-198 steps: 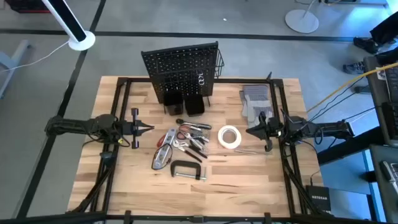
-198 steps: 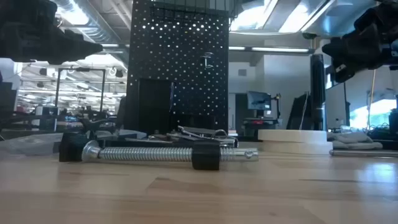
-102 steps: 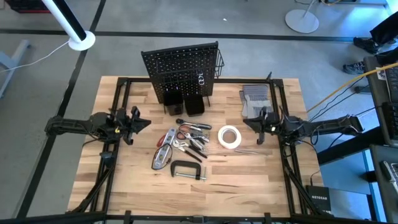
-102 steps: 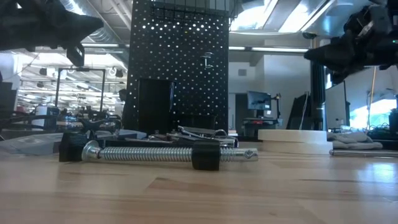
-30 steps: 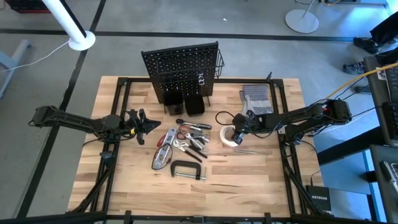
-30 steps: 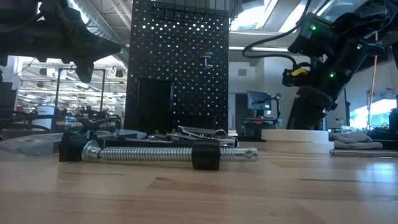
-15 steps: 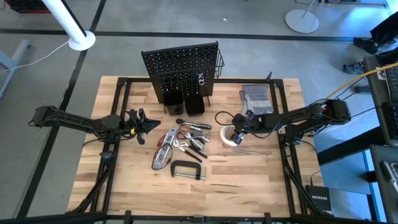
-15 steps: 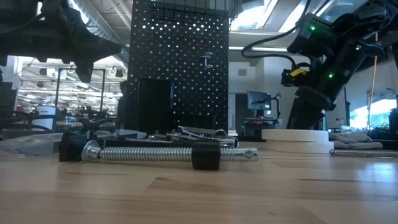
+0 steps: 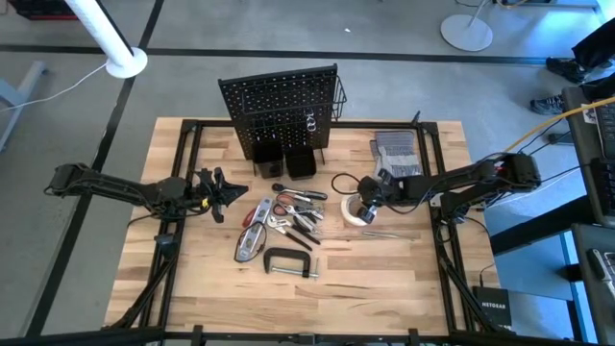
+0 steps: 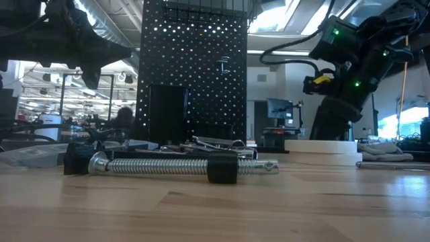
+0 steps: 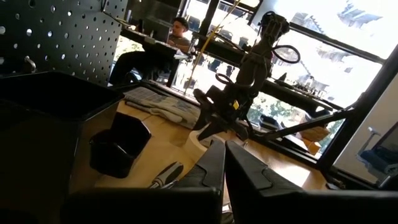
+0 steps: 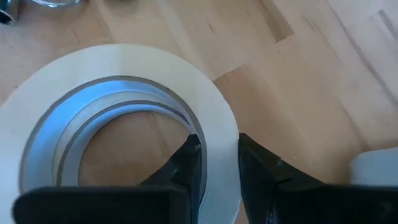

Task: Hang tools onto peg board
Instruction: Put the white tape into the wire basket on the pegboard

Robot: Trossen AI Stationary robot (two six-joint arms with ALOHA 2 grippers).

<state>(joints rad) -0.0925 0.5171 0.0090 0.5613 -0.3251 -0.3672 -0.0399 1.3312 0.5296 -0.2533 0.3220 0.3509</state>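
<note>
While the right end effector (image 12: 217, 163) straddles the wall of the white tape roll (image 12: 118, 118), one finger inside the hole and one outside, we see the jaws close against the wall with almost no gap; we judge them to be gripping it, though no lift yet confirms this. We locate the roll flat on a second white roll on the wooden counter (image 9: 384, 279), hole upward, directly beneath this end effector (image 9: 357, 210), so the right arm is much the nearer one. We note that the peg board (image 9: 279, 111) stands upright at the counter's far edge, beyond the roll and toward the left arm's side; the coming move must therefore carry the roll up and toward it. We see a broad, smooth white ring with a grey inner core. The left end effector (image 9: 236, 193) hovers clenched and empty beside the pliers (image 9: 293, 213).
</note>
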